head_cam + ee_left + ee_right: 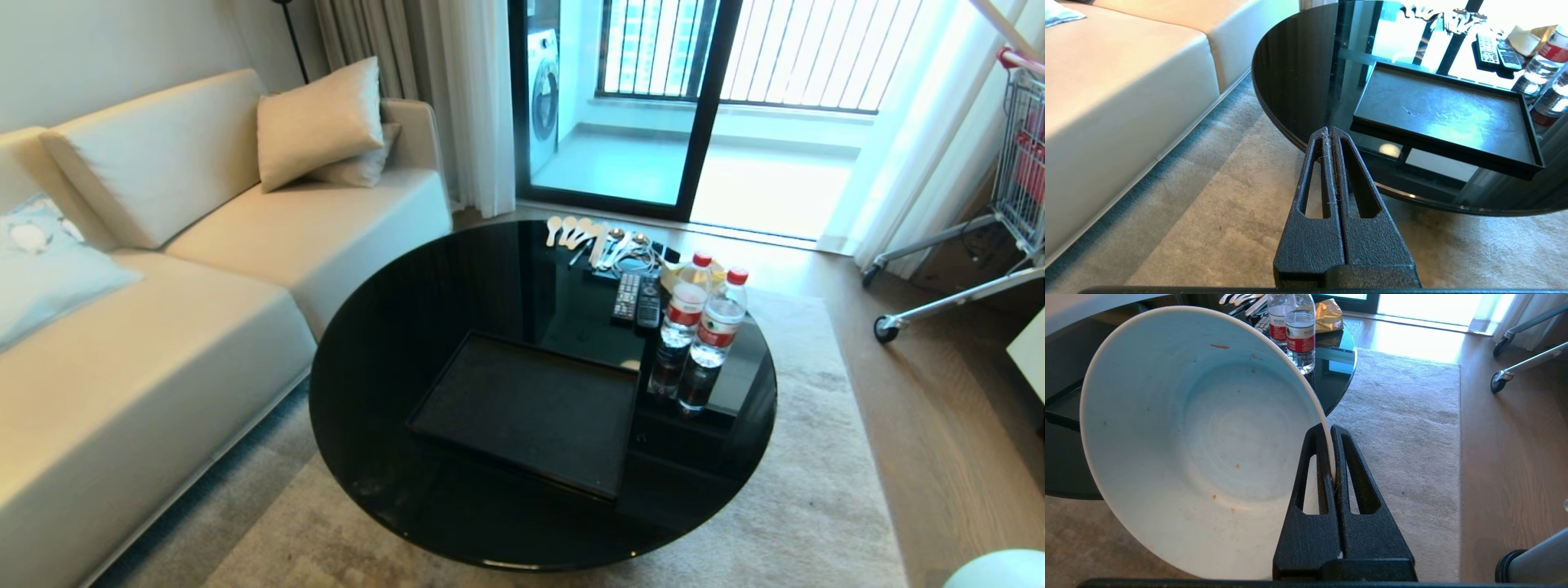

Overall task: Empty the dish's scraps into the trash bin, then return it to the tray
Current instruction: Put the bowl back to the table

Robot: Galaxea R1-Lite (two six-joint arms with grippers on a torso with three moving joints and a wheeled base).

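My right gripper [1329,428] is shut on the rim of the dish [1200,441], a white bowl held tilted over the carpet beside the table. Only tiny orange specks cling inside it; the scraps are out of view. Part of the trash bin [1541,555], steel wall and black base ring, shows on the floor beside that gripper. The black tray [522,408] lies bare on the round table, seen too in the left wrist view [1445,110]. My left gripper [1329,130] is shut on nothing, low over the carpet by the table's near edge.
The black glass table [384,327] also carries two water bottles [706,318], remotes [637,298] and spoons [584,233] at its far side. A beige sofa [163,327] runs along the left. A wheeled cart [1012,163] stands at the right on the wood floor.
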